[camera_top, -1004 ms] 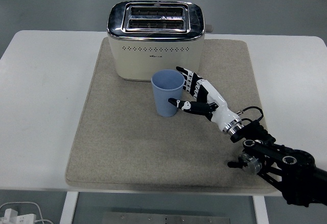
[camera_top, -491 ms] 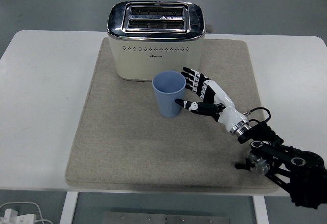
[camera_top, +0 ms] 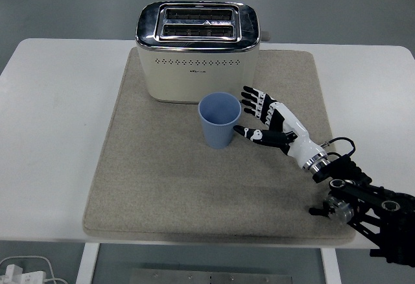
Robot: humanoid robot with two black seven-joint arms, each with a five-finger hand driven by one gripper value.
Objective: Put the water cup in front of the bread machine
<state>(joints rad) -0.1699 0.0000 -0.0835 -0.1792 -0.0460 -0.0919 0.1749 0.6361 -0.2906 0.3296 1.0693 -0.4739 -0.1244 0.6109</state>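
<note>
One smooth tapered blue cup (camera_top: 218, 120)

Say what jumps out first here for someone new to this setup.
A blue cup stands upright mid-mat, just in front of a cream toaster with a chrome top. The right hand sits beside the cup with fingers spread, a small gap between them. The beige mat covers most of the white table.

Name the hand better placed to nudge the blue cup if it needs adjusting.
Right. The right hand is open just beside the cup, which stands before the toaster; no left arm is visible.
</note>
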